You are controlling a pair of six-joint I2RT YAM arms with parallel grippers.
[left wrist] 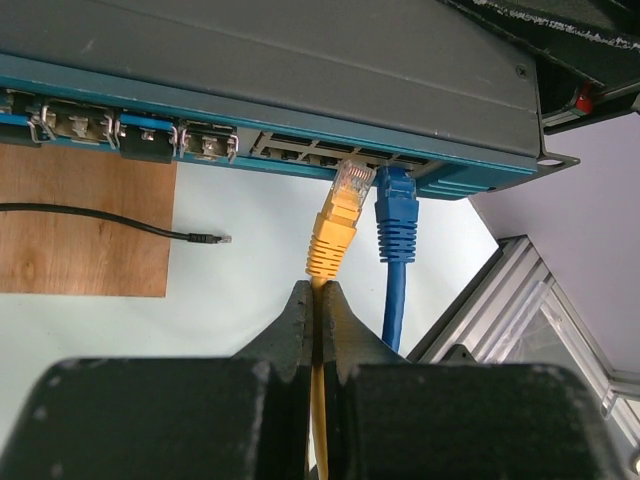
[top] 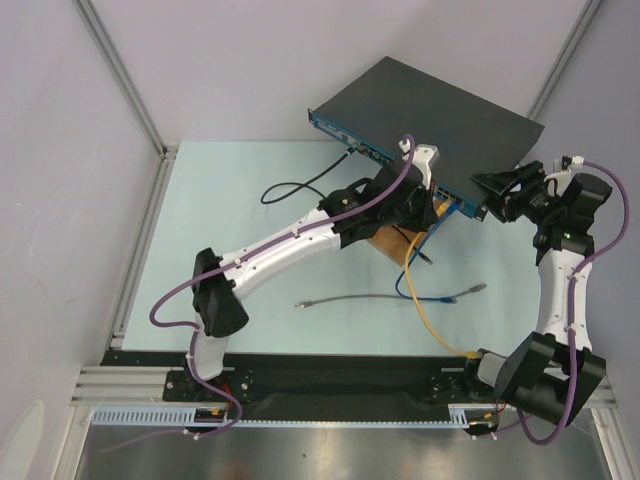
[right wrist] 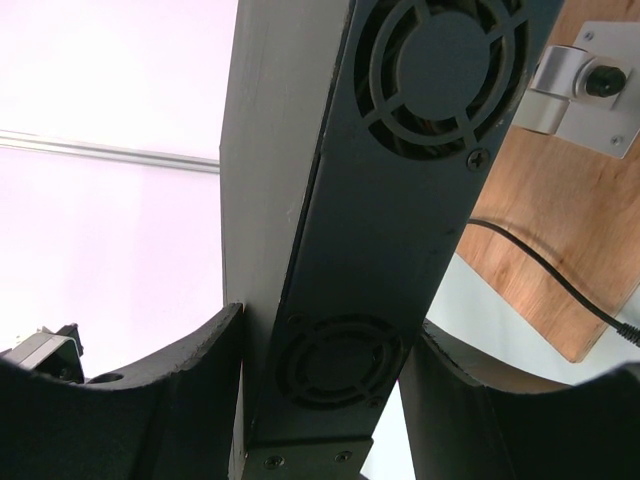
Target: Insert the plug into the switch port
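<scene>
- A large, flat, dark grey metal switch [top: 430, 110] with a narrow teal-blue front face sits slanted at the far right of the pale green tabletop [top: 200, 250]
- A brown wooden board [left wrist: 80, 220] lies just below the switch's front face, towards its right half
- The left gripper [left wrist: 315, 300] is pinched narrow on a yellow cable [left wrist: 319, 400], gripping just behind the plug's yellow boot, close in front of the switch
- The plug [left wrist: 350, 185], clear plastic at its tip, leans at a tilt against the switch's row of sockets; the tip touches a socket mouth and most of the body is outside
- A blue cable [left wrist: 397, 225] is seated in the switch socket just to the right of the plug
- The right gripper [top: 505, 190] clasps the right end of the switch at a middling width, with a finger against each broad face, either side of the end panel with its round fan grilles
- A thin black cable [left wrist: 100, 215] ends in a small jack just off the board's edge, in front of the switch
- A grey cable [top: 350, 300] lies loose, well in front of the switch
</scene>
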